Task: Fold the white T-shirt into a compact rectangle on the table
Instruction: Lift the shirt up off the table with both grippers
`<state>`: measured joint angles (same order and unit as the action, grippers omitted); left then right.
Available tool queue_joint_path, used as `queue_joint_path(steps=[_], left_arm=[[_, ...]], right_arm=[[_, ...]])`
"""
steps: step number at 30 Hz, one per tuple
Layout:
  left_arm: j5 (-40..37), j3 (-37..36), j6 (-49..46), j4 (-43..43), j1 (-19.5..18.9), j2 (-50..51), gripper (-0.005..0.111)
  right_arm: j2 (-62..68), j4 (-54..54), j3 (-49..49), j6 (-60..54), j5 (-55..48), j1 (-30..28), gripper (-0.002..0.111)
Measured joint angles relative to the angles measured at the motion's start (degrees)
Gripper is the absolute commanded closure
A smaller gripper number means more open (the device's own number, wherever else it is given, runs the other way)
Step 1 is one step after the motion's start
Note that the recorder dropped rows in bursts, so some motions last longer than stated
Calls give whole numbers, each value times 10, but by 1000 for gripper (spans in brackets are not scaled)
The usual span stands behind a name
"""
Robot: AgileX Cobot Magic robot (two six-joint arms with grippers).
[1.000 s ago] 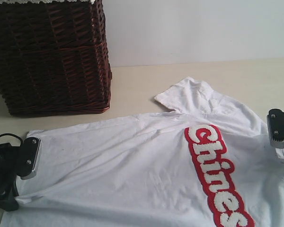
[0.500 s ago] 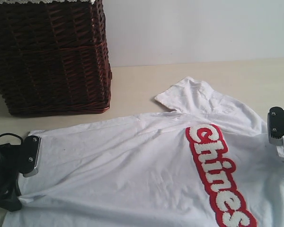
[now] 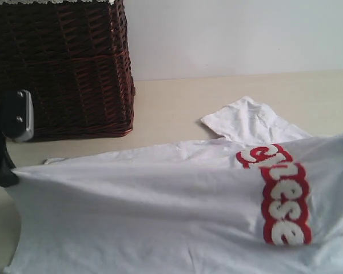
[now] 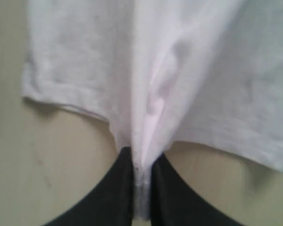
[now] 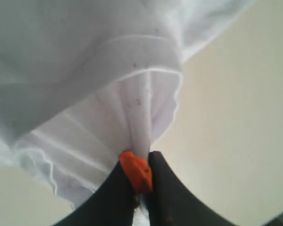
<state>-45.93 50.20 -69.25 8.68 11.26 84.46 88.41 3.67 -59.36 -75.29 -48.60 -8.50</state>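
Exterior view: The shirt (image 3: 160, 217) spreads over the near part of the table (image 3: 177, 108). Its left edge is held clear of the surface by the left gripper (image 3: 8, 149), which hangs in front of a dark wicker basket (image 3: 68, 63). The cloth runs in a taut ridge from that grip to the right border of the picture. There the red-banded lettering (image 3: 283, 200) bends over the fold. One sleeve (image 3: 248, 121) lies flat on the table behind the ridge. The right gripper is out of this view.

Left wrist view: The left gripper (image 4: 141, 190) has its two black fingers (image 4: 115, 197) pressed together on a bunched pleat at the shirt's (image 4: 193, 70) edge. The fabric fans out from the pinch above the beige table (image 4: 47, 165).

Right wrist view: The right gripper (image 5: 140, 188) is clamped on a gathered hem of the shirt (image 5: 85, 56). An orange pad (image 5: 137, 170) shows between its dark fingers where the cloth enters. The fabric hangs in folds, with the table (image 5: 236, 117) beyond it.
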Motion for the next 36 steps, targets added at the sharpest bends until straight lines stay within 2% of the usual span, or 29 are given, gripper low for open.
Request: queue_joint_path(steps=[5, 11, 22, 29, 33, 36], left_arm=[[-47, 24, 86, -101, 0, -102, 107], [-67, 28, 155, -141, 0, -227, 107], [-154, 93, 191, -137, 0, -413, 107], [-232, 158, 192, -130, 0, -447, 107], [-243, 181, 194, -113, 0, -458, 107], [-246, 181, 192, -80, 0, -463, 107]], right_arm=[[-92, -23, -44, -20, -60, 0, 108], [-163, -57, -83, -22, -131, 0, 108], [-279, -86, -91, -41, -205, 0, 108], [-325, -88, -143, -49, -220, 0, 108], [-346, -87, -180, -30, -220, 0, 108], [-351, -87, -156, -21, -220, 0, 108]])
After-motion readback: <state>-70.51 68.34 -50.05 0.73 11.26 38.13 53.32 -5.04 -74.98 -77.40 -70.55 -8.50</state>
